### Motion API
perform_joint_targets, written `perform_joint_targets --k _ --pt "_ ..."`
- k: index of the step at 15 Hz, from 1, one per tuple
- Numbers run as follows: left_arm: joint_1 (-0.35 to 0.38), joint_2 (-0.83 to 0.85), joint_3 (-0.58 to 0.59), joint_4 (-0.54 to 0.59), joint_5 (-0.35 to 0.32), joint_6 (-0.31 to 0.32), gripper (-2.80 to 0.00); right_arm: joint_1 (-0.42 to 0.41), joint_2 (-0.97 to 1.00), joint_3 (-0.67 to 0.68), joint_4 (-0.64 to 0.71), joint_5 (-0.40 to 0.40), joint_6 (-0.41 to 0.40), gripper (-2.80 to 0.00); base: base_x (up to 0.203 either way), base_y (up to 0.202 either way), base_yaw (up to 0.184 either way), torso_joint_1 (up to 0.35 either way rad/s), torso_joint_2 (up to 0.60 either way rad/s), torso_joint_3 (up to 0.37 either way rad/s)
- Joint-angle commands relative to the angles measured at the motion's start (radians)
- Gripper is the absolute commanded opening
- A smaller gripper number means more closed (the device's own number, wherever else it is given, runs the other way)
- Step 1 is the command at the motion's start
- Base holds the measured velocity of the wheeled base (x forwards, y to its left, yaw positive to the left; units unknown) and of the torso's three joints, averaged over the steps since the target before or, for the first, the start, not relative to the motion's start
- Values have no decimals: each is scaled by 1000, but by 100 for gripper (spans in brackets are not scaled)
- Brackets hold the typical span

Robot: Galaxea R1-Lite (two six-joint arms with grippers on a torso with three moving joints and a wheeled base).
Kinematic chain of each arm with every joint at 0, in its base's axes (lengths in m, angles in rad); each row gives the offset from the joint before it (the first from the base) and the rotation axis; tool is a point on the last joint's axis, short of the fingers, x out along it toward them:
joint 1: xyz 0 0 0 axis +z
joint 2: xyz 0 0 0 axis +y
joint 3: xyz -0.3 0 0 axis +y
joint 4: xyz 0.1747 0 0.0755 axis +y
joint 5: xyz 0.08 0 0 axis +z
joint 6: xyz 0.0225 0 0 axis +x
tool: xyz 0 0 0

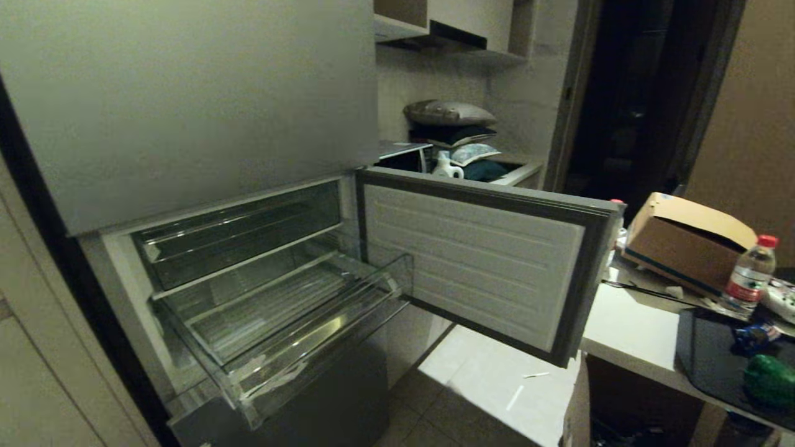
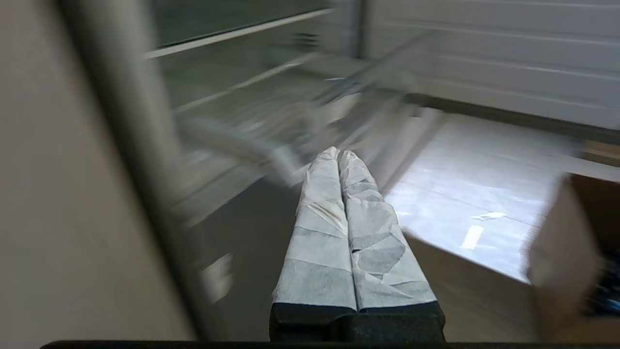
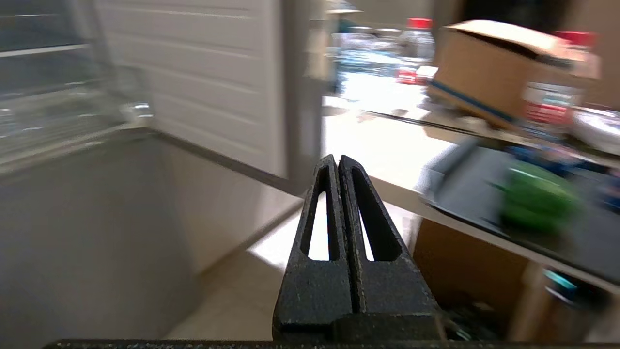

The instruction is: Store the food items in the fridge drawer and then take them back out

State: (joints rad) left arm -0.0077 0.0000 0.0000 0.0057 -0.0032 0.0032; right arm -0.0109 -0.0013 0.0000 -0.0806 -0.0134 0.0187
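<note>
The fridge drawer (image 1: 292, 323) is pulled out of the open fridge (image 1: 186, 112), at about 8 o'clock in the head view. It is a wide, clear bin with a ribbed floor and a glossy rim, and nothing can be seen lying in it. Above it, still inside the fridge, sits a shallower clear tray (image 1: 242, 236). The fridge door (image 1: 478, 261) stands swung open at 3 o'clock of the drawer, its pale ribbed inner face turned toward the camera.

The food items are on the desk (image 1: 627, 329), far out at 4 o'clock in the head view, well apart from the drawer. A green piece (image 1: 770, 379) lies on a dark mat (image 1: 708, 354), with a small blue-wrapped piece (image 1: 754, 334) just beyond it. Behind them stand a water bottle (image 1: 750, 273) with a red cap and an open cardboard box (image 1: 686, 245).

Neither arm shows in the head view. In the left wrist view the left gripper (image 2: 338, 154) has its pale-wrapped jaws pressed together with nothing between them, pointing toward the drawer's front corner. In the right wrist view the right gripper (image 3: 337, 159) has its black jaws likewise fully closed and empty, pointing at the door's edge, with the desk and the green piece off to one side.

At 12 o'clock, past the door, cushions (image 1: 450, 130) are stacked on a counter.
</note>
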Motion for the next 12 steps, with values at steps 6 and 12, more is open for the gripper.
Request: perform_joint_targets --k 6,12 --pt "0 2 0 0 0 0 -280 0 0 31 -4 6 -19 -280 0 3 -95 1 1 1" --pt "0 2 0 0 0 0 -280 -1 136 -121 57 -1 -4 -280 0 0 0 0 0 0"
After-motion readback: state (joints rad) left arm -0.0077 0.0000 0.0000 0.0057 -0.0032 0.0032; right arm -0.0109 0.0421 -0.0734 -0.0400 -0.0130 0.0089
